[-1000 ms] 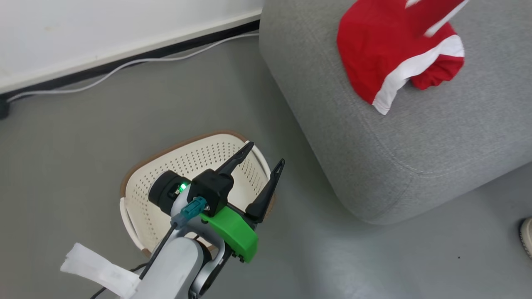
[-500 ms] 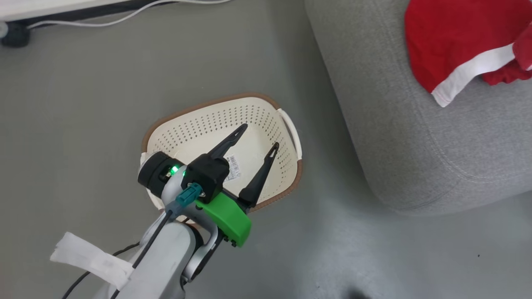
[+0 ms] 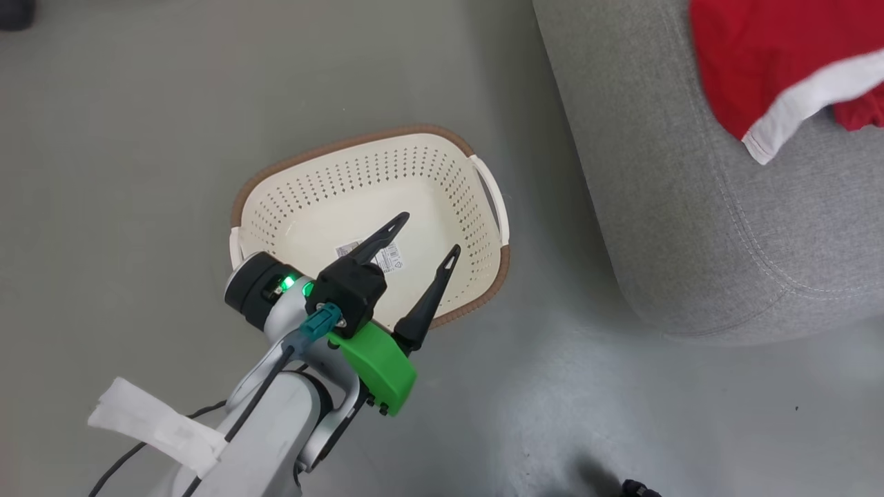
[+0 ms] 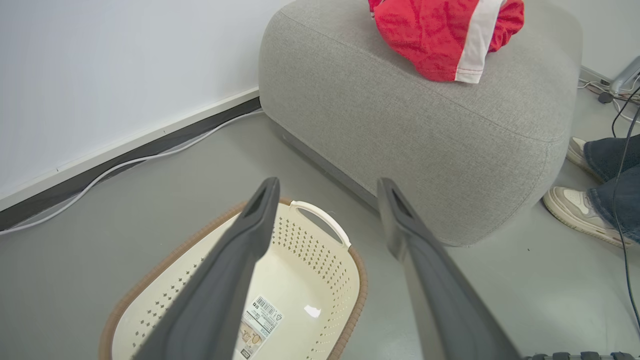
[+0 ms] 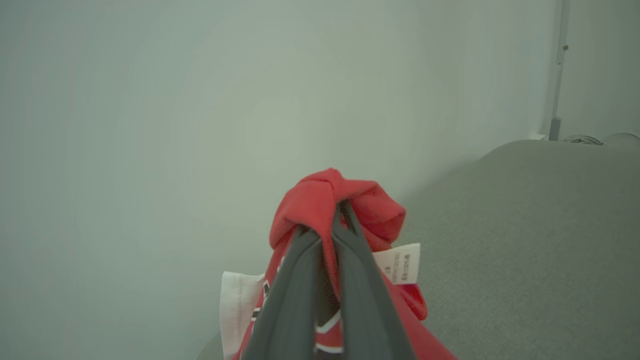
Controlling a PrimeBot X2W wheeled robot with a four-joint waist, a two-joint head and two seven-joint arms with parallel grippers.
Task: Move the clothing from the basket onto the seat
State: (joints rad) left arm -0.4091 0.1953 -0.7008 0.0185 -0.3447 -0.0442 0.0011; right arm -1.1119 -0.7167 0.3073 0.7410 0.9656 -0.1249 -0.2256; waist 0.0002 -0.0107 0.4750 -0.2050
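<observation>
The cream basket (image 3: 276, 207) stands on the grey floor with a label sticker (image 3: 369, 252) on its bare bottom. My left gripper (image 3: 428, 235) hangs open above it, fingers spread and holding nothing; in the left wrist view the left gripper (image 4: 327, 187) points over the basket (image 4: 310, 250) toward the seat (image 4: 425, 130). A red garment with a white band (image 4: 435, 35) lies on top of the seat (image 3: 725, 228); this clothing (image 3: 760, 62) sits at the head view's top right. My right gripper (image 5: 325, 220) is shut on a bunched red jersey (image 5: 315, 197) over the seat (image 5: 525, 240).
A white cable (image 4: 125, 162) runs along the dark baseboard by the wall. A person's shoes (image 4: 575, 210) and trouser legs stand on the floor right of the seat. Grey floor lies open around the basket.
The head camera has swung down and left, so the basket now shows higher and whole. My left gripper stays open over it. The right gripper stays shut.
</observation>
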